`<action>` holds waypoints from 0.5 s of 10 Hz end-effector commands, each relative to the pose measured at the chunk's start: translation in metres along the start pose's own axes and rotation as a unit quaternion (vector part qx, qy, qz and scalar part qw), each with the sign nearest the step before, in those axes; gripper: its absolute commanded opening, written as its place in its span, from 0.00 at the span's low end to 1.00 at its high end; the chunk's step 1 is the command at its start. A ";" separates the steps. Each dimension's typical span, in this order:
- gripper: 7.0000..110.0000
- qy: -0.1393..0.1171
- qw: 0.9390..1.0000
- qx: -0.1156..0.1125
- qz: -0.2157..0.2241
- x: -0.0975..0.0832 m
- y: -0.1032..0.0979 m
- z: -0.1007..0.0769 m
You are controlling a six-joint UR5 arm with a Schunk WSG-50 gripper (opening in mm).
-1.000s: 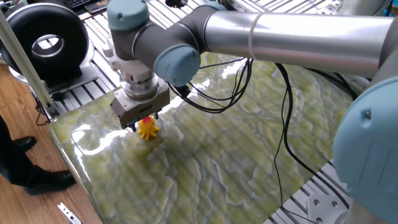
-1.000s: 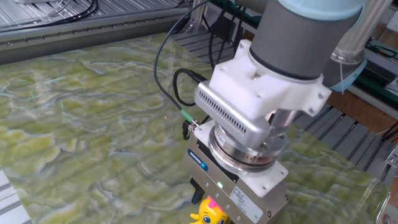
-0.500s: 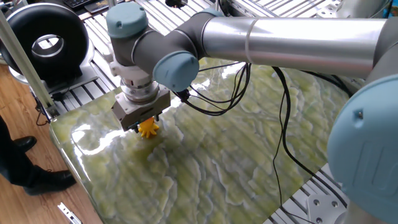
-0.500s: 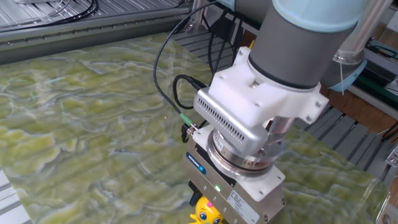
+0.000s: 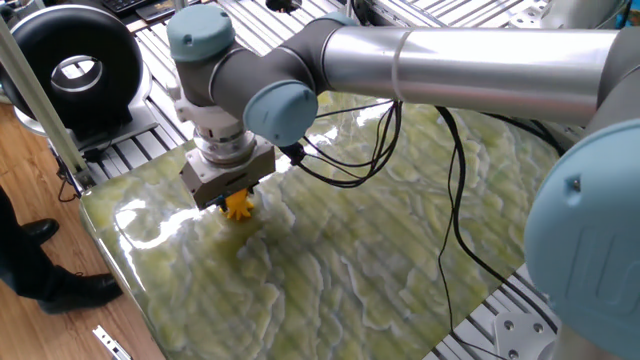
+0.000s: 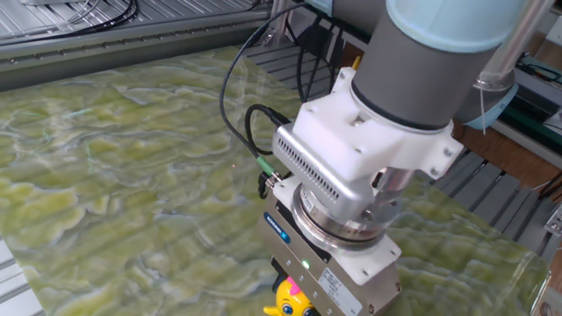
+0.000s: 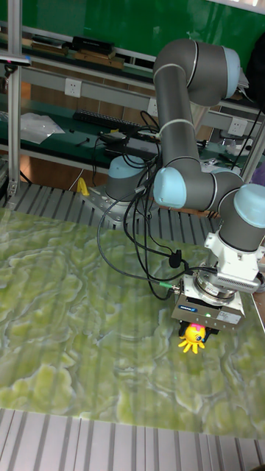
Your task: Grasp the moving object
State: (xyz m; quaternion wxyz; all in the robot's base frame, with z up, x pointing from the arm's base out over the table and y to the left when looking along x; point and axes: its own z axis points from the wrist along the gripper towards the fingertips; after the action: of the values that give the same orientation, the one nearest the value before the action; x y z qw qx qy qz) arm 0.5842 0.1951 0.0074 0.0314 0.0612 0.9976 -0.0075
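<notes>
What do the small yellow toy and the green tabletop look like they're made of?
The yellow toy looks like moulded plastic: uniform bright colour, smooth rounded legs. The tabletop has a glossy finish with marble-like green veining and window glare; it could be polished stone or a printed laminate sheet, and the pictures do not settle which.

Arm bent over, wrist vertical, tool (image 7: 197, 329) pointing straight down, low; finger gap hidden.

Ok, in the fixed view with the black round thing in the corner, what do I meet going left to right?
Black ring-shaped device → gripper over the yellow toy figure → black cables
</notes>
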 end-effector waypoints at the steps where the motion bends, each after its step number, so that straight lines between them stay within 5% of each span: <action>1: 0.00 -0.010 1.000 -0.017 0.006 -0.016 -0.002 -0.018; 3: 0.00 -0.013 1.000 -0.018 -0.010 -0.030 -0.020 -0.049; 5: 0.00 -0.017 0.998 -0.010 -0.054 -0.043 -0.064 -0.093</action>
State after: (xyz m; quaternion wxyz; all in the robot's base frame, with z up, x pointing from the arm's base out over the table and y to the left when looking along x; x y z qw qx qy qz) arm 0.6061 0.1635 0.0595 0.0440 0.0373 0.9983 -0.0014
